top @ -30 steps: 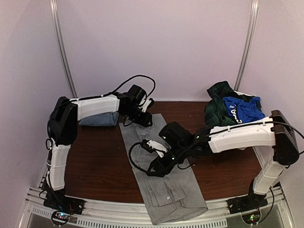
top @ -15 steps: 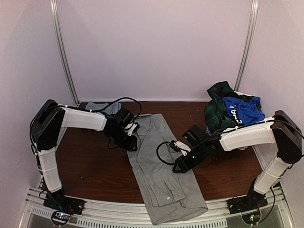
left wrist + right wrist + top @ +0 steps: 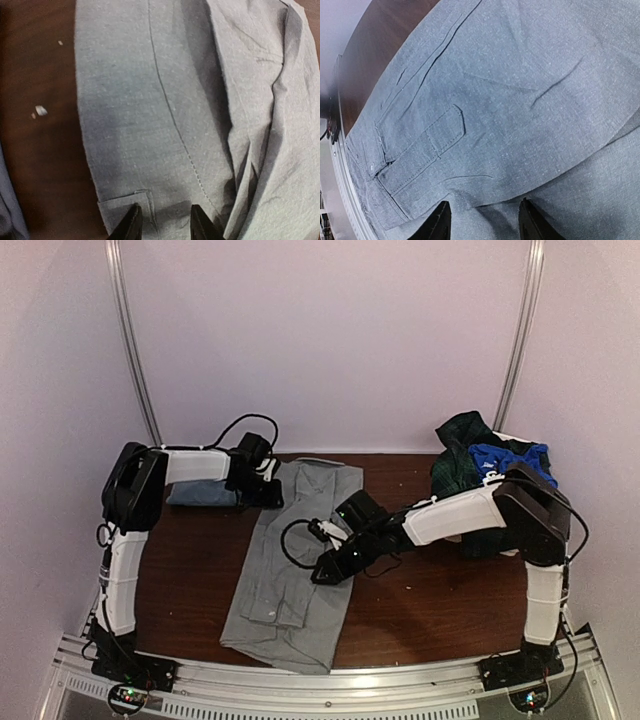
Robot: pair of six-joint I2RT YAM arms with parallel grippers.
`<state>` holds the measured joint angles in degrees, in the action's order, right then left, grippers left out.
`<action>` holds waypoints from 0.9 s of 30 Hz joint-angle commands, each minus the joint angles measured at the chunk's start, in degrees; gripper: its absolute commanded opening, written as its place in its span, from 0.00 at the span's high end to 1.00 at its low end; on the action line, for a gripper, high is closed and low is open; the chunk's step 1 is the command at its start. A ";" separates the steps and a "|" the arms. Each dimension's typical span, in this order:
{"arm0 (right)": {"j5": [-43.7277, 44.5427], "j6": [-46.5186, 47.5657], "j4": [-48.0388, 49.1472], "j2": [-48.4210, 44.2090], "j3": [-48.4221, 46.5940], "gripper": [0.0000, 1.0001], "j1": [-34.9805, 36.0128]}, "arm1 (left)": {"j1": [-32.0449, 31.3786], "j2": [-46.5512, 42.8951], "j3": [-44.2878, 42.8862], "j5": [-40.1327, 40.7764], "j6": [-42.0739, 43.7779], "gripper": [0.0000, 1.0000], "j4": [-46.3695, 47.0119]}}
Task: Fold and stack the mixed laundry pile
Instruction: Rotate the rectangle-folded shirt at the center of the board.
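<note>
While left arm (image 3: 195,466) and right arm (image 3: 450,516) stretch low over grey trousers (image 3: 290,585), left pincer (image 3: 165,226) and right pincer (image 3: 482,222) hang released.

Pretty sure this is a robotics lab test booth, not anybody's home. Plain pale lilac walls (image 3: 330,340) fill the whole top half of the overhead view, with one bare metal pole (image 3: 130,340) running up at upper left and a second pole (image 3: 522,330) at upper right. Along the bottom edge there's a slotted aluminium rail (image 3: 300,695) with two white-and-black robot arms bolted on, the left arm (image 3: 190,465) and the right arm (image 3: 460,515), and a black cable (image 3: 292,545) loops loose mid-frame. The table (image 3: 440,600) is just a dark brown wood top boxed in by those walls. The only homey stuff is clothes: a laundry pile (image 3: 480,475) at right and a grey garment (image 3: 290,580) spread in the middle.
</note>
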<state>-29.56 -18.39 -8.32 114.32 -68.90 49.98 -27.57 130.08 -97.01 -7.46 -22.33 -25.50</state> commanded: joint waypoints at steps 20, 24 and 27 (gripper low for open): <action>2.11 3.08 -6.48 10.82 -20.12 0.55 -15.64 | 2.35 -24.84 18.67 -6.37 1.85 0.46 2.26; 3.79 5.20 -10.36 16.24 -25.14 0.59 -17.78 | 2.35 -31.33 25.26 -6.14 2.01 0.39 3.88; 5.03 6.68 -13.45 20.27 -30.81 0.63 -19.84 | 2.27 -35.67 29.64 -5.75 1.91 0.38 3.94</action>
<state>-28.49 -13.89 -15.31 130.28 -93.67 32.58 -25.12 99.96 -71.66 -12.91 -20.03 -24.53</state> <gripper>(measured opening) 0.389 0.613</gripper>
